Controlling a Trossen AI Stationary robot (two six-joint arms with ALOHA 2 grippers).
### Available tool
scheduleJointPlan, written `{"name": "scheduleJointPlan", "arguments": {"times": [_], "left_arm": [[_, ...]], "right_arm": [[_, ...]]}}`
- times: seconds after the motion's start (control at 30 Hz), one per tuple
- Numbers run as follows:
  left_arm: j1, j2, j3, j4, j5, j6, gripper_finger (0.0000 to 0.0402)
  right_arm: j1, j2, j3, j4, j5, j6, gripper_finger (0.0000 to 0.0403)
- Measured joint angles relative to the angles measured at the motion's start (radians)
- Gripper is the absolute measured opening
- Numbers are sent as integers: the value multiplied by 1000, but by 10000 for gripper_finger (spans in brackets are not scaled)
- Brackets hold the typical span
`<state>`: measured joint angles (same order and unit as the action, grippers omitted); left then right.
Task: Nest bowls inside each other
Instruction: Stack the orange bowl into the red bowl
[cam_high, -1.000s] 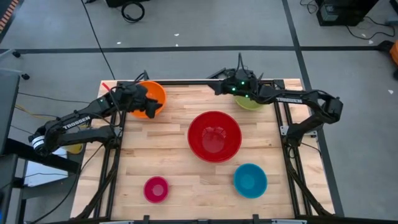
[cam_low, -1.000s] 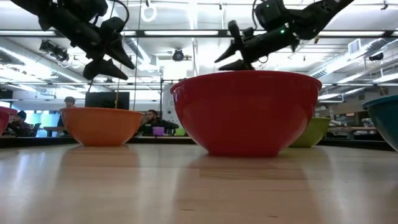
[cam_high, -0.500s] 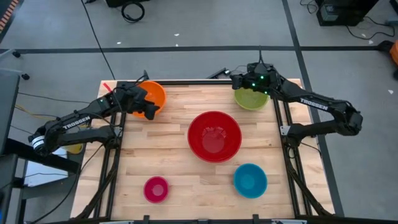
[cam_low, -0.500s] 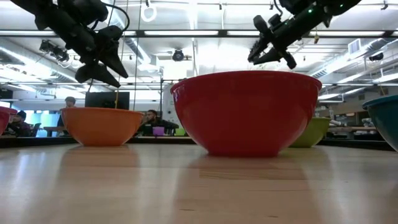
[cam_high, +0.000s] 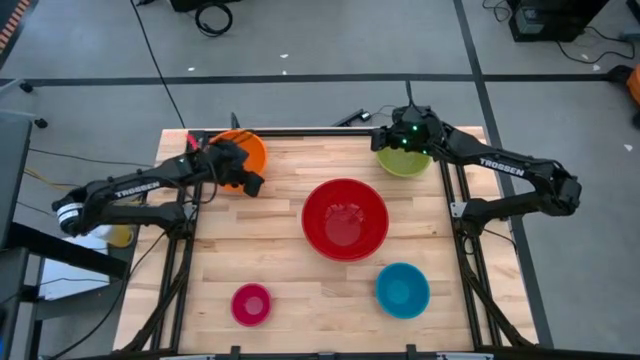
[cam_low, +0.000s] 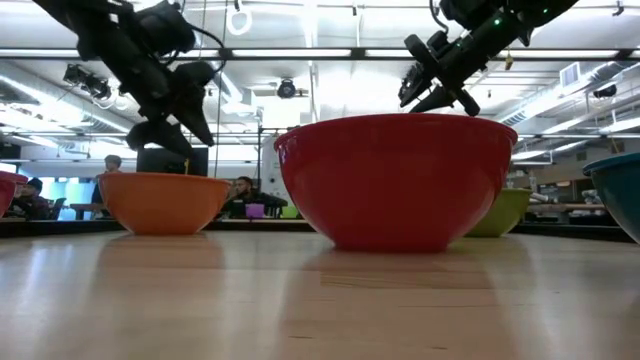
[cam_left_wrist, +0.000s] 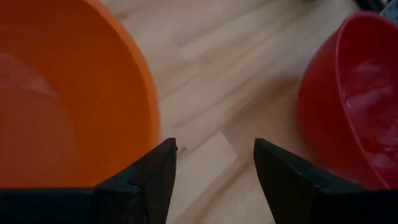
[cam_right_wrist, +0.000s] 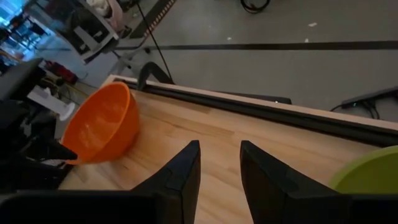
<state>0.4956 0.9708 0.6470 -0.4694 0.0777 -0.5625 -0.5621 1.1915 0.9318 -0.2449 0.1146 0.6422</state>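
Observation:
Five bowls stand upright and apart on the wooden table. The red bowl (cam_high: 345, 218) is in the middle, the orange bowl (cam_high: 240, 152) far left, the lime green bowl (cam_high: 405, 163) far right, the blue bowl (cam_high: 402, 289) near right and the magenta bowl (cam_high: 250, 303) near left. My left gripper (cam_high: 254, 184) hangs open just above the orange bowl's rim (cam_left_wrist: 155, 118), on the side facing the red bowl (cam_left_wrist: 354, 93), slanting down. My right gripper (cam_high: 382, 140) hovers open, high over the far edge beside the green bowl (cam_right_wrist: 373, 171), with nothing between its fingers.
A black frame rail (cam_high: 300, 131) runs along the table's far edge, and the arms' frames stand at both sides. Bare wood lies between the orange and red bowls (cam_left_wrist: 211, 93). People sit in the room behind the table (cam_low: 240, 190).
My left gripper has sunk toward the orange bowl's rim and shifted a little toward the red bowl. My right gripper has drawn back from the far middle toward the table's right edge, ending beside the green bowl, and has turned at the wrist. No bowl has moved.

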Motion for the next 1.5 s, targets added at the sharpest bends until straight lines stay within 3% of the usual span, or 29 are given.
{"name": "scheduleJointPlan", "arguments": {"times": [0.27, 0.63, 0.97, 1.2, 1.5], "left_arm": [[-121, 76, 0, 111, -2, -122, 217], [-210, 68, 19, 97, -64, -156, 192], [-209, 68, 132, 60, -104, -20, 185], [-209, 71, 142, -4, -108, 127, 185], [-209, 89, 142, -73, -145, 200, 187]], "right_arm": [[0, 0, 0, -5, 5, -53, 119], [0, 0, 0, -5, 24, -63, 119], [5, 0, 0, -5, 23, -37, 119], [49, 0, 0, -5, 19, -11, 119], [98, 0, 0, -5, 76, -13, 119]]}}
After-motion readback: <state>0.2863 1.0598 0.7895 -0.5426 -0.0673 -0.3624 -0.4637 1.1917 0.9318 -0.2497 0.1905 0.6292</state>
